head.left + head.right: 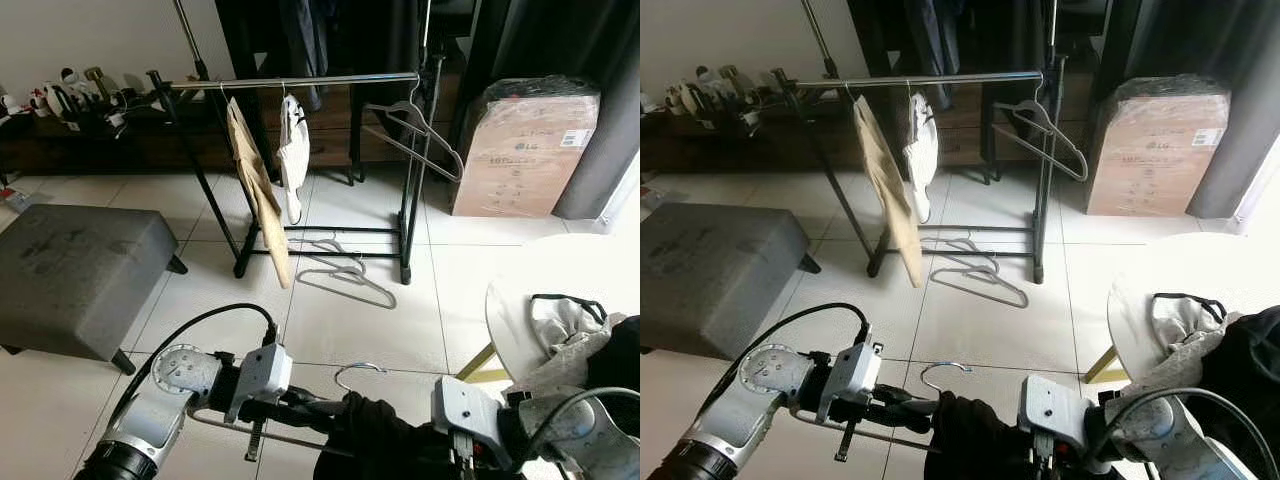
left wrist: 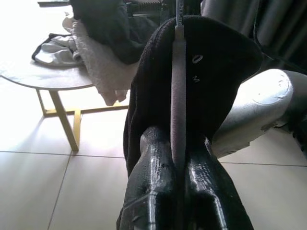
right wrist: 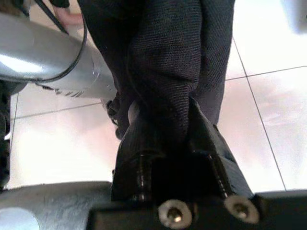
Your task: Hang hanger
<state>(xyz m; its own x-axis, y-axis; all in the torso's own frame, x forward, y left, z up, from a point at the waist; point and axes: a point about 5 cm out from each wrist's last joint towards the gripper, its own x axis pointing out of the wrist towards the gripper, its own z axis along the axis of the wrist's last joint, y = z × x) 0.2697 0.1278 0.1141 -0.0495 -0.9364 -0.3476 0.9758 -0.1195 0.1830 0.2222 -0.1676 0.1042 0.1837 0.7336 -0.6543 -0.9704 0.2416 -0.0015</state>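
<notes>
The robot stands on a tiled floor (image 1: 330,330) and looks down at both arms, which meet low in front of it. The left gripper (image 2: 178,143) is pinching the grey hanger (image 2: 178,96): its two black fingers (image 2: 153,182) press on the flat bar from both sides. A black garment (image 1: 375,425) hangs over this hanger, and the metal hook (image 1: 358,372) rises free above the cloth, between the two arms. The right gripper (image 3: 165,127) is pressed together on a fold of the same black cloth; the cloth hides the fingertips, so the grip is probably tight, but I cannot see it fully. The hanger is low and near the robot, well apart from the rack (image 1: 300,82), which stands further ahead. On the rail hang a tan garment (image 1: 256,185) and a white garment (image 1: 293,155), and an empty hanger (image 1: 420,130) hangs tilted at the right end. More hangers (image 1: 345,275) lie on the floor under the rack. A grey ottoman (image 1: 80,270) is on the left, a cardboard box (image 1: 525,150) stands behind on the right, and a round white table (image 1: 545,290) with clothes (image 1: 570,325) is near the right arm.
</notes>
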